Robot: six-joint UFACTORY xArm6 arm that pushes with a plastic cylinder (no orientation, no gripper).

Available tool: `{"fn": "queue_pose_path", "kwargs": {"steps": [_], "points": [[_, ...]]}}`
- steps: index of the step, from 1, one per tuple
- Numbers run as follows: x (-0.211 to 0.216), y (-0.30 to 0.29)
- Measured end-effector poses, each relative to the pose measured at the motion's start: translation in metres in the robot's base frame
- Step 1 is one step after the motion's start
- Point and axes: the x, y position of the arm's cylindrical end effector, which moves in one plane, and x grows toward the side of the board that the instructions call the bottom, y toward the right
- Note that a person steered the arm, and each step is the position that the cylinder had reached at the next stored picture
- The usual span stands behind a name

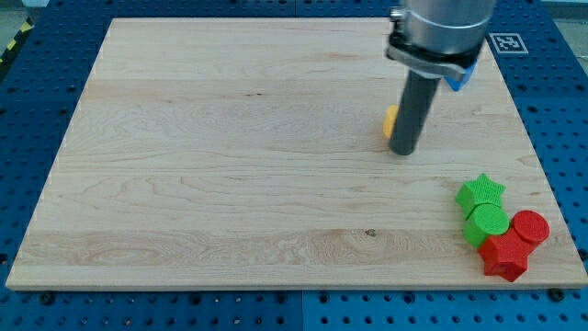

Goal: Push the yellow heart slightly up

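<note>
camera view | rod upright | my tip point(402, 151) touching yellow heart point(390, 121) | no jaws

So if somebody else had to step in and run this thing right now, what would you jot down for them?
My tip: down on the wooden board, near the view's upper right.
Yellow block: mostly hidden behind the rod, only its left edge shows; shape not clear, touch not clear.
Bystanders, view's lower right, clustered: green star block, green round block, red round block, red angular block.
Done: tip brought to the yellow block.
Left: a slight push towards the view's top.
</note>
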Motion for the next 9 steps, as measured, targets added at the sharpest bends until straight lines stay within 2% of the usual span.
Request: {"fn": "queue_pose_path", "kwargs": {"steps": [1, 3, 6, 8, 9], "points": [[-0.002, 0.000], [0.001, -0.047], [-0.017, -0.040], [-0.024, 0.021], [-0.028, 0.004]]}}
